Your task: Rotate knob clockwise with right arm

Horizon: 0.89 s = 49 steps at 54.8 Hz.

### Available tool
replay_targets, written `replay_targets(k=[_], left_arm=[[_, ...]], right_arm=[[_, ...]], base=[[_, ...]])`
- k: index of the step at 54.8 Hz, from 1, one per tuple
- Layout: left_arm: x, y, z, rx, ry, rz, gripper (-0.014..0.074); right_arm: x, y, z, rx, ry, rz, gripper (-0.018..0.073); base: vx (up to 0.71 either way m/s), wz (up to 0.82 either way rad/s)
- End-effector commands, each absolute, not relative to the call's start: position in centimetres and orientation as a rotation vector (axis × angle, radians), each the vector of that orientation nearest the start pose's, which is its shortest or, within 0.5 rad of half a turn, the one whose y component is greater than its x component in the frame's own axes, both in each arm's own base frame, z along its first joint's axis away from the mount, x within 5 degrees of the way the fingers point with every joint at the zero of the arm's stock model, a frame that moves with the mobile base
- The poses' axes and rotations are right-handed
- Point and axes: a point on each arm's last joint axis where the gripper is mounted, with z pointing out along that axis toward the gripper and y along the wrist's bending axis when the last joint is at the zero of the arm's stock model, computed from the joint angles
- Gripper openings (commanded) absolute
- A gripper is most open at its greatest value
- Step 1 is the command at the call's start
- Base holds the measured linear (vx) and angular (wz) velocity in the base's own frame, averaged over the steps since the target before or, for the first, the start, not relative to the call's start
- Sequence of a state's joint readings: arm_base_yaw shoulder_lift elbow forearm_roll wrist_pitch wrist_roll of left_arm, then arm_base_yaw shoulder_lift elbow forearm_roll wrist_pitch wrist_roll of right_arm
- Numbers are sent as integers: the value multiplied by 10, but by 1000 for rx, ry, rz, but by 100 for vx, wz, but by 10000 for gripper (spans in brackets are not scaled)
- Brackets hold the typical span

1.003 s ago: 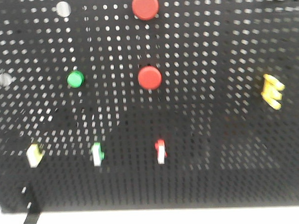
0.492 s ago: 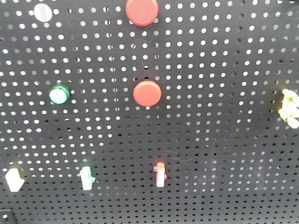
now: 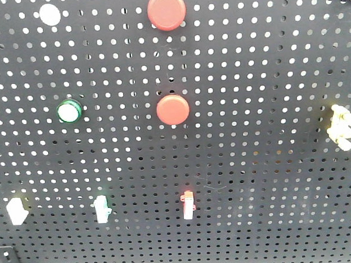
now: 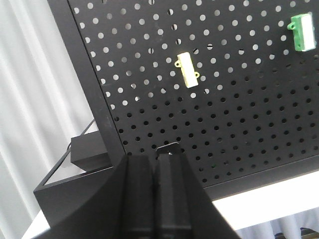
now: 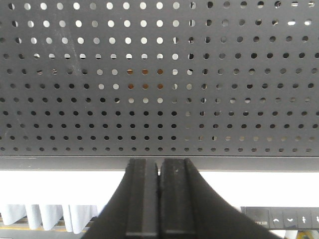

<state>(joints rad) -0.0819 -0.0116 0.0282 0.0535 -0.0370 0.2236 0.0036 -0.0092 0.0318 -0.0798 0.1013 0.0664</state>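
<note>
The right claw (image 5: 159,167), pressed together low against the pegboard (image 5: 159,74), has no yellow knob near it to knock.

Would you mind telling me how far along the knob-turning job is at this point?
Nothing looks done. In hand: the right gripper is shut on nothing, facing the lower edge of the pegboard, no knob in its view; the left gripper is shut too, below the yellow switch. Left: reaching, gripping and turning the knob.
</note>
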Motion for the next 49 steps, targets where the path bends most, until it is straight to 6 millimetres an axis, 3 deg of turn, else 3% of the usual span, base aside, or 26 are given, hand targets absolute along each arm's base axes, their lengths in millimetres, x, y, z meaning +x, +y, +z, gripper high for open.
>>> replay_targets(k=[1,10,14,18,24,29,36,42,49], left_arm=[[55,-5,204,254,1382,144,-6],[55,-5,204,254,1382,144,-6],[55,-5,204,254,1382,144,-6],[55,-5,204,254,1382,144,-6],[55,-5,204,254,1382,144,-6],[55,-5,204,254,1382,144,-6],[55,-5,204,254,1382,144,-6],[55,-5,204,254,1382,144,-6],[55,-5,204,254,1382,144,-6]], right_arm=[[56,0,204,-19,1468,-21,-4],[51,1,227,-8,1271,10,-4],[47,1,250,-3,1235,12,-4],[40,0,285,-12,1229,-11,-4],[36,0,352,-41,1215,-70,-4],[44,-1,414,-59,1187,-109,-4],[72,-2,483,-48,1209,-112,-4],[95,-2,518,-29,1238,-89,-4],[114,-1,535,7,1272,-2,-4]], base=[[0,0],[0,0],[0,0],[0,0],[0,0],[0,0],[0,0],[0,0],[0,0]])
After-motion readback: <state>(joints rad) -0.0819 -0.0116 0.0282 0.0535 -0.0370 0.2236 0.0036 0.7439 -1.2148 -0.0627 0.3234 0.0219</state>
